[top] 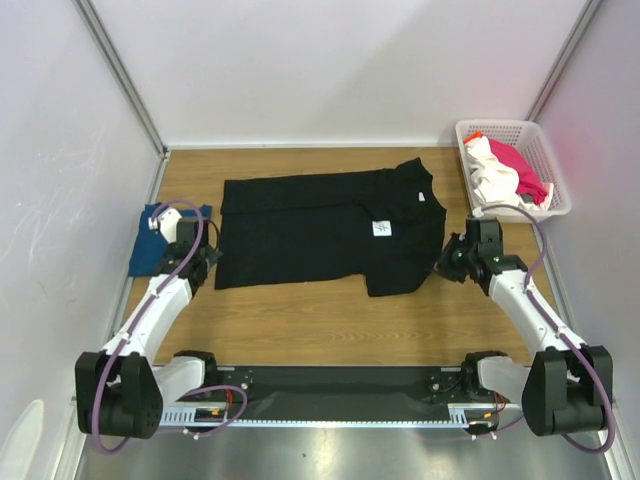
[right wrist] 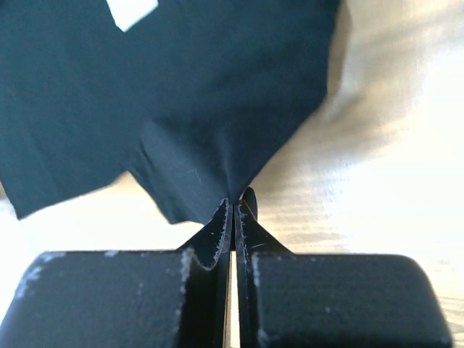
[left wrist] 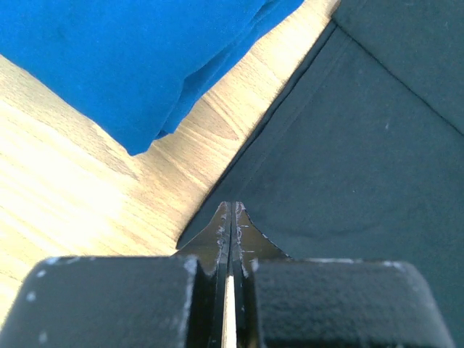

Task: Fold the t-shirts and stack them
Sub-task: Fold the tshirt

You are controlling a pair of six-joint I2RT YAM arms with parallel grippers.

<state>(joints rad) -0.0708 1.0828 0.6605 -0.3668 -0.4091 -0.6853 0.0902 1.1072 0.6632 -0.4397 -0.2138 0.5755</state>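
Now only right jaws clamp a black t-shirt [top: 320, 225] end; best grip the other end with left jaws, then lift evenly, keeping cloth taut for folding.

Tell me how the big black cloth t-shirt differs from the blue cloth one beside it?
The black t-shirt is spread flat and wide; the blue t-shirt is folded into a small bundle. The right pincer pinches the black one's edge; nothing visibly holds the blue one. Both are soft cloth lying on the wooden table.
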